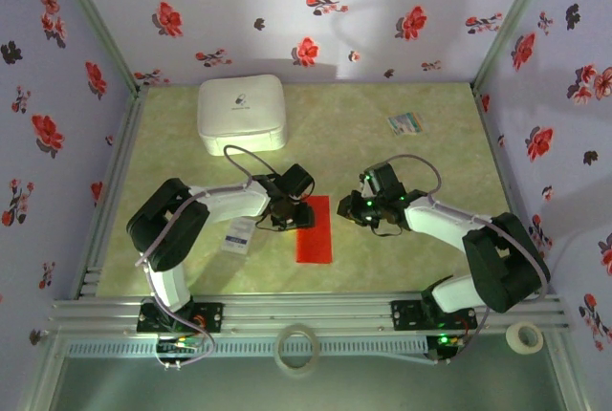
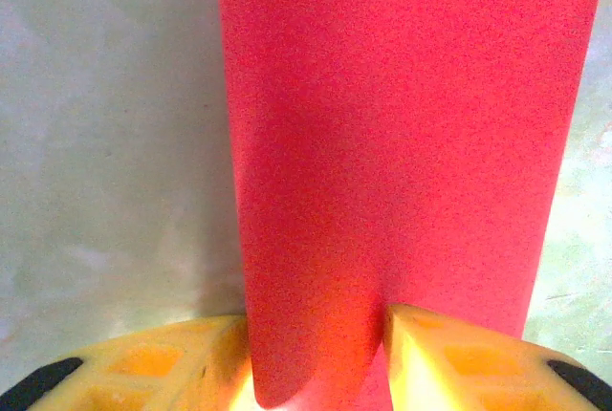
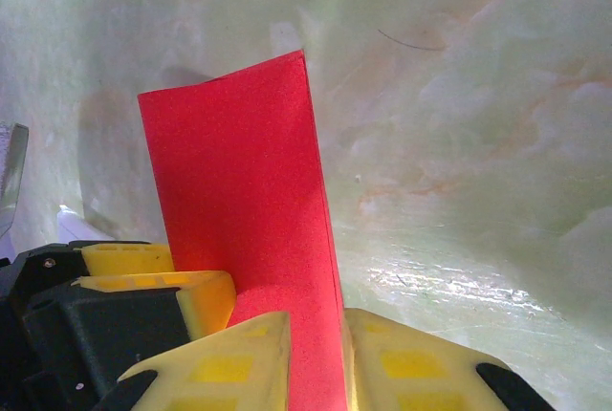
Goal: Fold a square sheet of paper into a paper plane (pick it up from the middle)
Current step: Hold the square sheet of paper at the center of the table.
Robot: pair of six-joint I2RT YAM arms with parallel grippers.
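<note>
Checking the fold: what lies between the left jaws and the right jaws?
The folded bright red paper sheet, seen in the top view; each wrist view shows it between its jaws.

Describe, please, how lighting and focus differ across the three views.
Top external: violet cast, a bright patch on the back wall above the white box, mild softness. Left wrist: the square sheet of paper looks grainy, and the left end effector's fingers blow out pale beside it. Right wrist: streaky glare on the table.
</note>
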